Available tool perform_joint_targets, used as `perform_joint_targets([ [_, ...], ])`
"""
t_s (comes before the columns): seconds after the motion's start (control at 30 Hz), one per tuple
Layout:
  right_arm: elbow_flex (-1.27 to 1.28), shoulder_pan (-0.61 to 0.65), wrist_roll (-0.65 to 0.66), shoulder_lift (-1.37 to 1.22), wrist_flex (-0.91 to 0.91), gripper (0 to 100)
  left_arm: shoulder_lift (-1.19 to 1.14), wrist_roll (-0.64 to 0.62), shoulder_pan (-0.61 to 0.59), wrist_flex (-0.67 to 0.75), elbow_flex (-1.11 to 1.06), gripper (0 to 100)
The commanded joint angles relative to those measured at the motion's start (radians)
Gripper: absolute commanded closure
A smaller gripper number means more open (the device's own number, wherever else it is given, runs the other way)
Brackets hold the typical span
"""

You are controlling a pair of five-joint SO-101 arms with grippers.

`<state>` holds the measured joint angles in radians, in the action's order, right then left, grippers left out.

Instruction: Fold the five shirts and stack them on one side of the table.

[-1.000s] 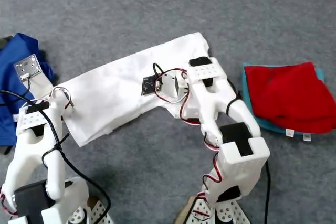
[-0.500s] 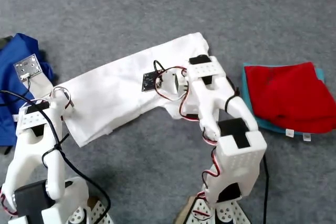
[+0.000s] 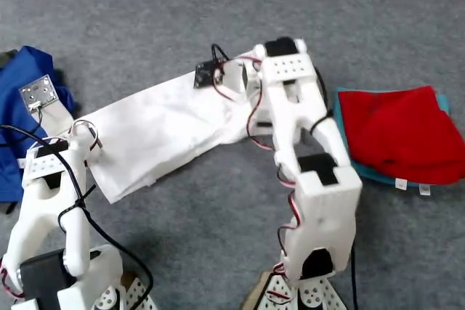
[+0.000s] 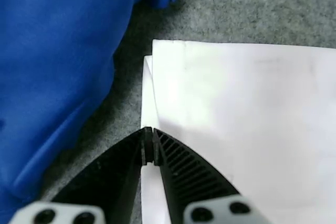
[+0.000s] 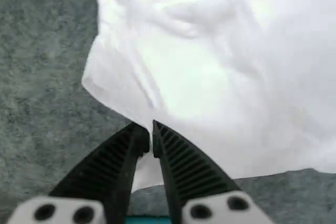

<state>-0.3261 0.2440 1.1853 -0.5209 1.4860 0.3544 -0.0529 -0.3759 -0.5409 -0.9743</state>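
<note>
A white shirt (image 3: pixel 160 128) lies slantwise across the middle of the grey table. My left gripper (image 3: pixel 73 123) is at its near-left corner, and in the left wrist view that gripper (image 4: pixel 148 153) is shut on the edge of the white shirt (image 4: pixel 236 119). My right gripper (image 3: pixel 251 92) is over the shirt's right end. In the right wrist view it (image 5: pixel 151 129) is shut on a bunched edge of the white shirt (image 5: pixel 210 66), held a little above the table. The right arm hides that end of the shirt from above.
A crumpled blue shirt (image 3: pixel 18 78) lies at the table's left edge, close to the left gripper, and shows as blue cloth (image 4: pixel 52 51) beside the white edge. At the right, a folded red shirt (image 3: pixel 396 132) rests on a teal one (image 3: pixel 378 174).
The right arm has swung toward the far side of the table, taking the shirt's right end with it. The left arm has kept still.
</note>
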Motion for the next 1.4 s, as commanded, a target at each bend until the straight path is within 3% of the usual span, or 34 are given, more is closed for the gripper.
perform_joint_targets([
  [0.0,-0.266,-0.002,-0.009,-0.128,0.02,99.5,0.004,0.002,-0.003,-0.002,0.043,98],
  [0.37,-0.892,0.101,0.127,-0.503,0.127,99.5,0.004,0.003,-0.003,0.003,0.035,98],
  [0.73,-1.049,0.117,0.166,-0.558,0.097,98.2,0.004,0.003,-0.002,0.003,0.035,98],
  [0.93,-1.055,0.116,0.161,-0.55,0.055,69.0,0.004,0.003,-0.002,0.003,0.035,98],
  [1.2,-1.242,0.107,0.16,-0.553,0.307,86.8,0.005,0.003,-0.002,0.003,0.035,98],
  [1.3,-1.264,0.068,0.051,-0.542,0.302,98.5,0.005,0.003,-0.002,0.003,0.035,98],
  [1.37,-1.224,0.058,0.021,-0.524,0.304,98.5,0.005,0.003,-0.002,0.003,0.035,98],
])
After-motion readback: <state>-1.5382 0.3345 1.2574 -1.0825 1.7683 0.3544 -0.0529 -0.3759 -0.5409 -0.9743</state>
